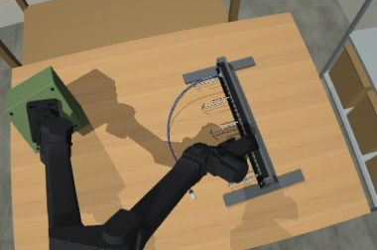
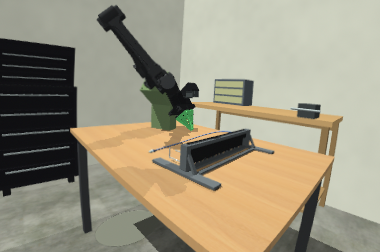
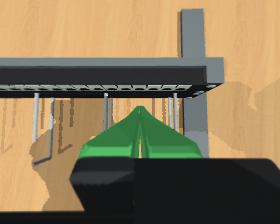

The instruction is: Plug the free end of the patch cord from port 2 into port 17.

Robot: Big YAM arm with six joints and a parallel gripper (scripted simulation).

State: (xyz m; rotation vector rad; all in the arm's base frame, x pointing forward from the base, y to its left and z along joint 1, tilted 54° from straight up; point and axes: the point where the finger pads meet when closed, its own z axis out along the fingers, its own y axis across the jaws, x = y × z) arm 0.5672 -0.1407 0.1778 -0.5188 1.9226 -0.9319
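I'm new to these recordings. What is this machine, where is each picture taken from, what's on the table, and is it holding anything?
The black jointed thing is a single robot arm bolted to a green block at the table's corner. One picture looks straight down, one looks from the side of the room, and one sits on the arm's wrist, looking past its green tool.

On the table stands a grey rack carrying a black strip of network sockets. A blue cord curves out from one end of that strip; its loose end lies on the wood beside the arm.

The tool is pressed shut, holding nothing, and hovers above the rack.
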